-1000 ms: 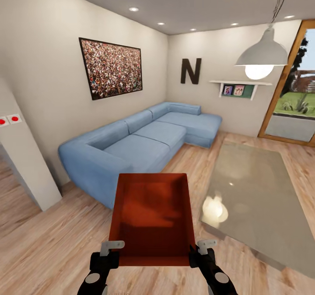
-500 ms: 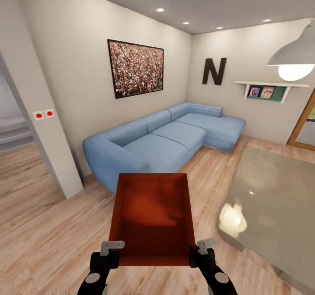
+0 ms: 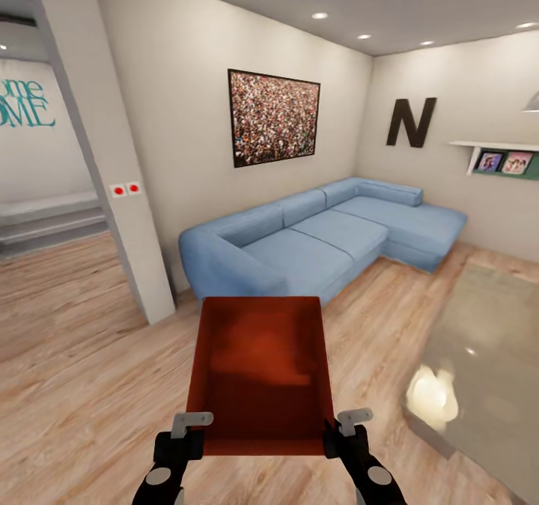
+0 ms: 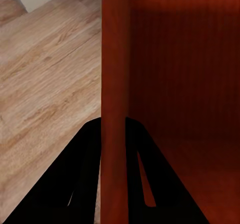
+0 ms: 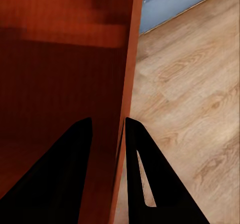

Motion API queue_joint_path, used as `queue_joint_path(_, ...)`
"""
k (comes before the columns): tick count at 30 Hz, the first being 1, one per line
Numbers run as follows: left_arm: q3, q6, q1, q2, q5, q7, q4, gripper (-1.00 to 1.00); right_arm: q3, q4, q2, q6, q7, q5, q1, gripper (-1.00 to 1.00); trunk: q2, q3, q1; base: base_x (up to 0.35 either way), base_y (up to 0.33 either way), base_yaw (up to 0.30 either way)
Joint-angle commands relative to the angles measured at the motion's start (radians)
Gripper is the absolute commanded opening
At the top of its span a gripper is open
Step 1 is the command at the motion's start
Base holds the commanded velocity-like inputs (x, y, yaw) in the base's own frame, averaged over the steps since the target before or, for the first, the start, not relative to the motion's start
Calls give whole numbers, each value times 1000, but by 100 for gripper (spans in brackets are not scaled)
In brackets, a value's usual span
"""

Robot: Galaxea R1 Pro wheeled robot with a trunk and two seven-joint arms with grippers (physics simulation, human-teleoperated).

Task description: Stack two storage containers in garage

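I had the left pincer [image 3: 189, 424] clamped on the left wall of the orange-red storage container [image 3: 260, 374], one finger [image 4: 82, 174] outside the wall and one inside. The bin hung level between both pincers, above the wood-plank floor [image 3: 82, 355]. The right pincer [image 3: 350, 421] gripped the right wall likewise. Beyond the bin stood the blue corner sofa [image 3: 322, 231].

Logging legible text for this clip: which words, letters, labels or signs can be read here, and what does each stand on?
"N": a big dark letter mounted on the far wall above the blue sofa.
"...ome" over "...ME": teal wall lettering in the next room, cut off by the pillar.
Two red buttons on the pillar: no readable label.
The storage container held by both grippers carries no text.
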Motion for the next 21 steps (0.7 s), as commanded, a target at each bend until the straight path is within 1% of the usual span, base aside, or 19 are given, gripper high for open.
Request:
queue_joint_path(1,-3,6,-1,1,-8,9,-2,-100,-2,-2,0,7,5,7,0,-100,-2,-2,1,0,0,298)
queue_joint_path(6,-2,7,-1,2,-7,9,-2,-100,-2,-2,0,7,5,7,0,-100,-2,-2,1,0,9,298)
queue_joint_path(8,-2,7,-1,1,-7,9,-2,-100,-2,-2,0,7,5,7,0,-100,-2,-2,1,0,159,298)
queue_joint_path(13,-2,7,-2,2,-7,9,-2,-100,-2,-2,0,7,5,7,0,-100,-2,-2,1,37,246,298)
queue_joint_path(21,-2,6,-1,2,-7,10,-2,-100,-2,-2,0,7,5,7,0,-100,-2,-2,1,127,265,298)
